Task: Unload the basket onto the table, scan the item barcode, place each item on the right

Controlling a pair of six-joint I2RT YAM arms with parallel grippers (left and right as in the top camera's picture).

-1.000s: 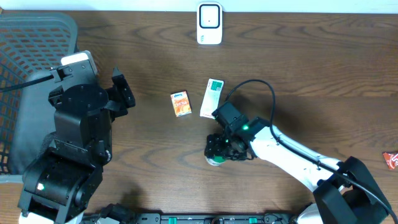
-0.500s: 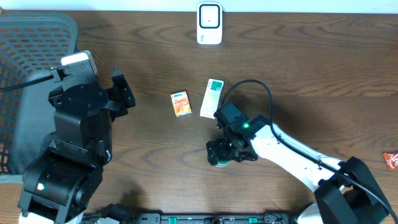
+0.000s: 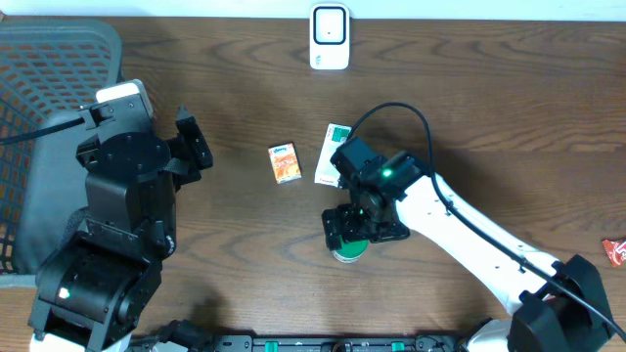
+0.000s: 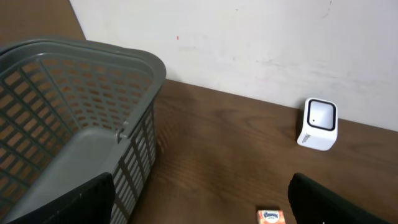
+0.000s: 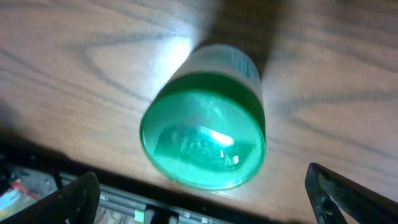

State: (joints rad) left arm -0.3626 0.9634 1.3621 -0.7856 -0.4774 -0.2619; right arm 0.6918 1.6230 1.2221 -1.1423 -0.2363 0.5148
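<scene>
A small white container with a green lid (image 5: pixel 202 140) stands on the wooden table near its front edge; its green lid (image 3: pixel 346 254) peeks out below my right gripper (image 3: pixel 360 233). The right gripper (image 5: pixel 205 202) hangs just over it, open wide, with both fingers well apart from the container and nothing held. The white barcode scanner (image 3: pixel 330 37) stands at the table's far edge and also shows as the scanner (image 4: pixel 318 123) in the left wrist view. My left gripper (image 3: pixel 195 147) is open and empty at the left, its fingers (image 4: pixel 87 199) high above the table.
A grey plastic basket (image 3: pixel 39 108) fills the far left. An orange tissue pack (image 3: pixel 285 163) and a white-and-green box (image 3: pixel 335 152) lie mid-table behind the right gripper. A red packet (image 3: pixel 614 251) lies at the right edge.
My right gripper has opened wide off the green-lidded container and drawn back a little; the container stays standing on the table. The left arm has not moved.
</scene>
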